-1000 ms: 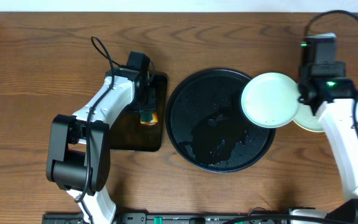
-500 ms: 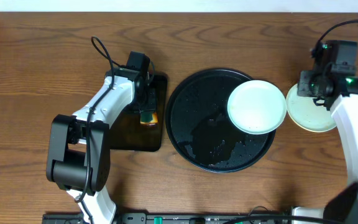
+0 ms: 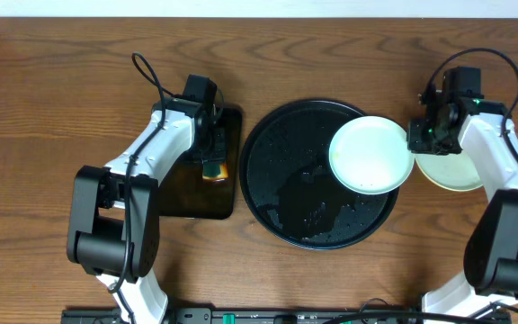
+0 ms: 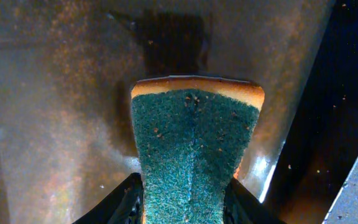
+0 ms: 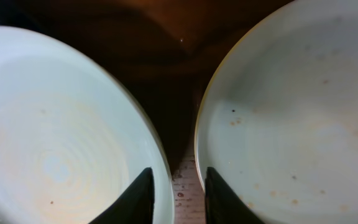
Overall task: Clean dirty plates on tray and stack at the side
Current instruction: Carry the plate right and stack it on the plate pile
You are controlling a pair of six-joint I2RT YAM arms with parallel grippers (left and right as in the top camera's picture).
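A pale mint plate (image 3: 367, 155) lies on the right part of the large round black tray (image 3: 286, 198), overhanging its rim. A pale yellow plate (image 3: 452, 171) rests on the wood to the right. My right gripper (image 3: 424, 137) sits low between the two, open. In the right wrist view its left finger (image 5: 143, 196) is over the mint plate (image 5: 55, 143) just inside the rim, with bare wood showing up to the right finger beside the yellow plate (image 5: 303, 112), which has brown specks. My left gripper (image 3: 212, 153) is shut on a green-and-yellow sponge (image 4: 194, 143).
The sponge hangs over a smaller rectangular black tray (image 3: 183, 193), wet and brown-smeared in the left wrist view (image 4: 55, 93). The round tray's floor carries water drops and smears. Bare wood-grain tabletop lies at the far left and along the back edge.
The mint plate moved left and down onto the round tray's right side. My right gripper's jaws parted from its rim and the arm swung in beside it. The left arm stayed still.
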